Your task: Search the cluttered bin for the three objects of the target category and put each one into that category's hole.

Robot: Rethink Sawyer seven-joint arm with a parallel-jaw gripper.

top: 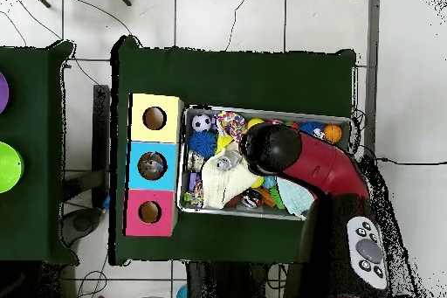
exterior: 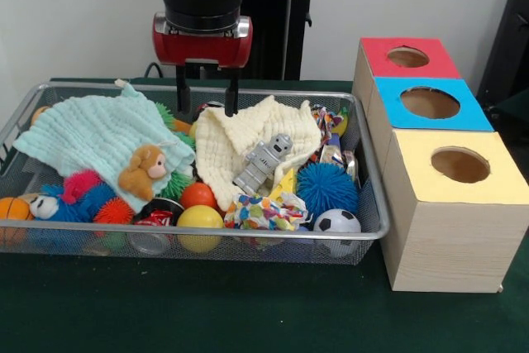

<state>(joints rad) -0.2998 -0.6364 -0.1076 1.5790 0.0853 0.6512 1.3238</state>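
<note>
A wire mesh bin (exterior: 374, 163) holds a heap of toys. My gripper (exterior: 207, 93) hangs open over the middle of the bin, between a mint cloth (exterior: 91, 130) and a cream cloth (exterior: 235, 138), with nothing between its fingers. A grey toy robot (exterior: 263, 163) lies on the cream cloth. Near the front are an orange ball (exterior: 198, 195), a yellow ball (exterior: 200, 225), a soccer ball (exterior: 337, 223) and a blue spiky ball (exterior: 326, 188). A brown plush animal (exterior: 147, 171) rests on the mint cloth. In the overhead view the arm's head (top: 271, 146) hides the gripper.
Three boxes with round holes stand beside the bin: red (exterior: 430, 59), blue (exterior: 388, 93) and yellow (exterior: 496, 175). From above they are the pink (top: 149, 197), blue (top: 152, 149) and yellow (top: 155, 102) boxes. A small basketball (exterior: 11, 208), a blue plush (exterior: 78, 197) and a crumpled wrapper (exterior: 264, 211) also lie in the bin.
</note>
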